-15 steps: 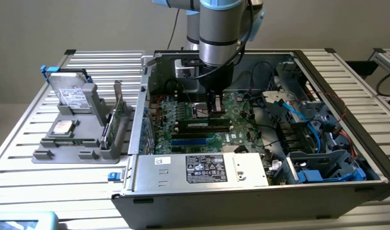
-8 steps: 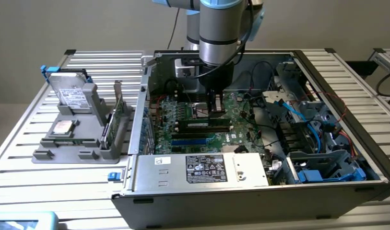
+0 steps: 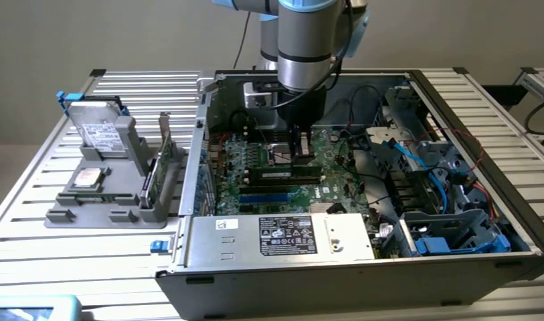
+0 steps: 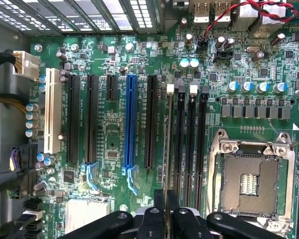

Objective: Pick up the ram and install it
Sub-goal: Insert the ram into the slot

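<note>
As the black two-finger gripper [image 3: 298,159] hangs at the centre of the exterior view, inside the open grey computer case [image 3: 343,284], it's pinched narrow on the long, thin dark-green ram stick [image 3: 285,175]. The stick sits directly beneath the fingers, its long axis parallel to the black memory slots [image 4: 181,144]. It's lined up over the one nearest the blue expansion slot [image 4: 130,119]. Whether it's touching that slot, can't tell.

The black fingers [image 4: 158,205] sit closed on the ram [image 4: 165,149], seen edge-on as a thin strip running along the outermost of the memory slots [image 4: 192,134] on the green motherboard [image 4: 114,144]. An empty processor socket [image 4: 249,181] lies beside those slots. On their other side stand black expansion slots, a blue slot [image 4: 130,119] and a white slot [image 4: 52,109].
</note>
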Controlling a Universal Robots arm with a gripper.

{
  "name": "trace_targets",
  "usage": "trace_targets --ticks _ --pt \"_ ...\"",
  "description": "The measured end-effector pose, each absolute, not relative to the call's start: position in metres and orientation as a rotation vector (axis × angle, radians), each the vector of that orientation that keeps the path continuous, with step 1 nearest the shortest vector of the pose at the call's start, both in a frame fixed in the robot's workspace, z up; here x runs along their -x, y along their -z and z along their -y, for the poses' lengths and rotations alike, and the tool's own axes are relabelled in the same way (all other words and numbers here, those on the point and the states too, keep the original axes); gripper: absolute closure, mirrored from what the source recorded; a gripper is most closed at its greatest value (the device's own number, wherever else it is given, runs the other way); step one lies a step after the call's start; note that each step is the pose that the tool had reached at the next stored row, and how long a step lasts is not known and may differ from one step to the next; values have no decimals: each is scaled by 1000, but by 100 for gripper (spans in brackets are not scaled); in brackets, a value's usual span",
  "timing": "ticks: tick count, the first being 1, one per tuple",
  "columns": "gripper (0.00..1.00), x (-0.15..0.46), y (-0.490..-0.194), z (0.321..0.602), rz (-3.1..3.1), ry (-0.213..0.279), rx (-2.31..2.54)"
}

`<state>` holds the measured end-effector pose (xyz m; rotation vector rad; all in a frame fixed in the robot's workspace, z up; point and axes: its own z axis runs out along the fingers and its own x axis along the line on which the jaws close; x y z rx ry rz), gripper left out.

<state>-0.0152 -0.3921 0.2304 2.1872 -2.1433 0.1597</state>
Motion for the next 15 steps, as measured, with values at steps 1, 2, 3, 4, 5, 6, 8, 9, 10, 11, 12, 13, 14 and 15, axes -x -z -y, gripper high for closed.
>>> trace_targets --ticks 1,2,3,4,5,6,8,9,10,11,12,13,14,15 --pt "86 15 -230 392 2144 -161 -2188" --pt "86 15 -230 392 2144 -161 -2188" --pt "86 16 -230 392 2144 -162 -2188" --pt "86 16 -230 391 2145 -163 -2189" --pt "86 16 -230 391 2145 -164 -2189" --pt "86 16 -230 391 2146 -165 -2189" --pt "86 17 -230 391 2146 -166 -2190" --pt "86 17 -230 390 2146 -167 -2190" --pt "86 17 -229 390 2147 -168 -2190" --pt "86 17 -229 390 2147 -168 -2190" --pt "86 17 -229 390 2148 -169 -2190" --pt "86 18 -229 390 2148 -170 -2191" --pt "86 18 -229 390 2148 -171 -2191" --pt "86 19 -228 390 2149 -172 -2191"
